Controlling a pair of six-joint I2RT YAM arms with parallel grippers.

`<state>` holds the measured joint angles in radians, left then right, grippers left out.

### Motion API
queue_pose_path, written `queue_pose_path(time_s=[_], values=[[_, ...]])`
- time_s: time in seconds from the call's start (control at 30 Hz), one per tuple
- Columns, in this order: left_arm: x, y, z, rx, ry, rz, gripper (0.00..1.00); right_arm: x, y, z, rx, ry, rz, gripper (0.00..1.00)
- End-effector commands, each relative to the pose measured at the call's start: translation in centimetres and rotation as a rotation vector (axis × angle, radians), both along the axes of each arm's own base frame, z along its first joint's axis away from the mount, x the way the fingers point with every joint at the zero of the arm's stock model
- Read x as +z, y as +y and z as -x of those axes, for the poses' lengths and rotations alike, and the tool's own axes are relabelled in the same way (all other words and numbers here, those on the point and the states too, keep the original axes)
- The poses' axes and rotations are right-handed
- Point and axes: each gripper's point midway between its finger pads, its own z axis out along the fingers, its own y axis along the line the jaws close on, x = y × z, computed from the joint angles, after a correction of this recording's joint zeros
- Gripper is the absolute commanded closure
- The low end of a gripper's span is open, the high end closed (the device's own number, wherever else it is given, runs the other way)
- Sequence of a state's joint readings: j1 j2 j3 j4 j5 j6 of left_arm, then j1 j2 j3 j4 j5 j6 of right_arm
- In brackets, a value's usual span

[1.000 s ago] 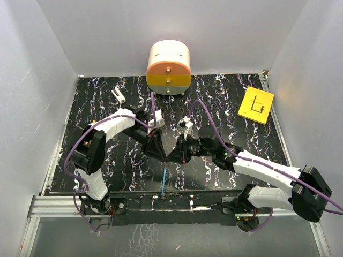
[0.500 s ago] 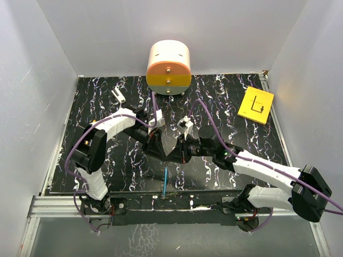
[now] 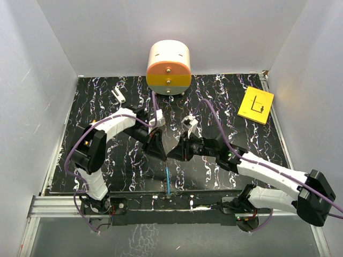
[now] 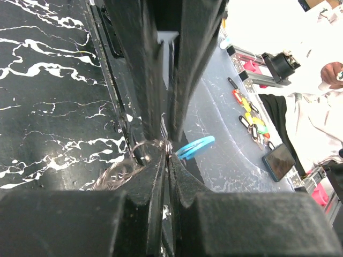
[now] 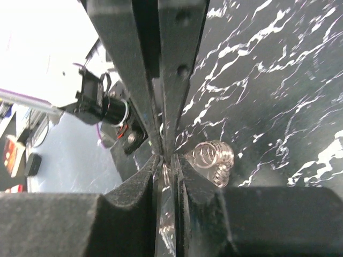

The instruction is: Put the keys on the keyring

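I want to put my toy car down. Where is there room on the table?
Bare table: between the yellow card and the right arm; also the back-left corner beside the white clip. The middle is crowded, where the left end effector and right end effector meet.

L hand [image 3: 162,154] & R hand [image 3: 171,154] tip-to-tip — blue keyring [image 3: 168,182] just nearside.

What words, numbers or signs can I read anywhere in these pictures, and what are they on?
Nothing can be read.
Yellow card: a black line drawing and tiny marks, too small to read.
Cream and orange drum: no lettering.
Keyring: its blue part shows no lettering.
Clutter beyond the table in the wrist views: too blurred to read.
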<state>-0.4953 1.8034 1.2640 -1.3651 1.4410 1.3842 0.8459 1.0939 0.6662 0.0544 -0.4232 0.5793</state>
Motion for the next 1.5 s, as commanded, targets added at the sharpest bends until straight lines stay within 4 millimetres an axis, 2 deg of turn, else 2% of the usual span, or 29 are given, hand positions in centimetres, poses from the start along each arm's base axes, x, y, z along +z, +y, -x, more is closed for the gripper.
queue_pose_path(time_s=[0.0,0.03,0.13,0.3,0.63,0.73,0.9,1.2,1.37,1.47], values=[[1.8,0.1,1.3,-0.013,-0.029,0.029,1.0,6.8,-0.5,-2.6,-0.118,-0.184,-0.135,0.84],[1.9,0.1,1.3,-0.013,-0.034,0.033,1.0,6.9,-0.6,-2.5,-0.121,-0.188,-0.135,0.84],[2.0,0.2,1.5,-0.014,-0.049,0.041,1.0,7.1,-1.1,-2.6,-0.137,-0.194,-0.125,0.73],[2.1,0.3,1.6,-0.011,-0.053,0.049,1.0,6.8,-2.2,-2.7,-0.177,-0.213,-0.104,0.66],[3.2,0.2,1.8,-0.003,-0.066,0.085,1.0,5.9,-3.3,-1.5,-0.153,-0.22,-0.077,0.66],[3.8,0.4,2.1,-0.006,-0.108,0.105,1.0,5.7,-3.8,-1.6,-0.179,-0.224,-0.067,0.66],[5.0,0.7,2.2,-0.02,-0.227,0.13,1.0,4.1,-4.9,-2.1,-0.248,-0.205,-0.026,0.63],[5.4,0.9,-1.2,0.064,-0.476,-0.023,1.0,2.6,-5.9,-3.8,-0.337,-0.222,0.041,0.58],[4.8,1.1,-2.7,0.116,-0.546,-0.075,1.0,2.6,-7.2,-5.4,-0.45,-0.242,0.059,0.45],[4.7,1.1,-3.8,0.137,-0.568,-0.124,1.0,2.2,-7.8,-6.0,-0.505,-0.233,0.072,0.33]])
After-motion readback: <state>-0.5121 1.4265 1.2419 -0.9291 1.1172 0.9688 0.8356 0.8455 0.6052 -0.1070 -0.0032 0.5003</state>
